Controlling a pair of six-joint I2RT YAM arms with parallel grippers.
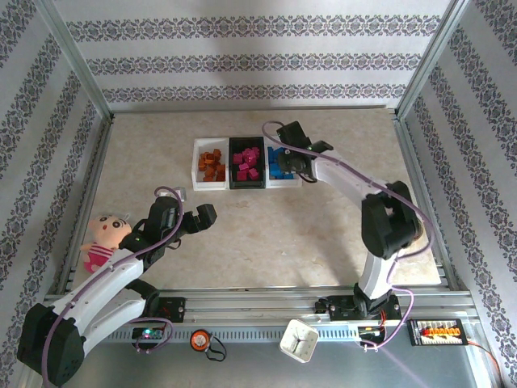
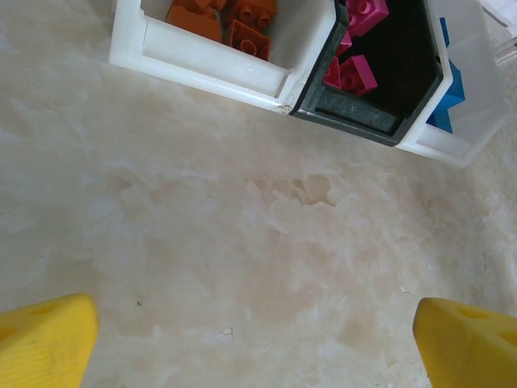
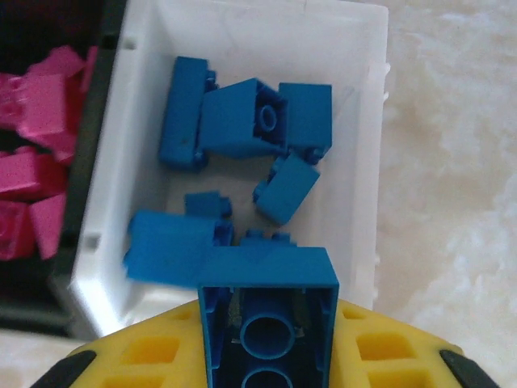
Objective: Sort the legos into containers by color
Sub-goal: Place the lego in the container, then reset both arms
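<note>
Blue brick [image 3: 266, 279], closest to my eye, sits clenched in the right claw [image 3: 266, 356], over the middle of the white bin [image 3: 367, 162] at the three o'clock end of the row. The other blue legos [image 3: 242, 121] lie inside it, while the orange legos [image 1: 212, 164] and pink legos [image 1: 247, 163] fill their own bins. Let go here, I reckon it should land on the heap and stay in the bin. Off at eight o'clock the left claw [image 1: 198, 220] hangs wide open, holding nothing.
</note>
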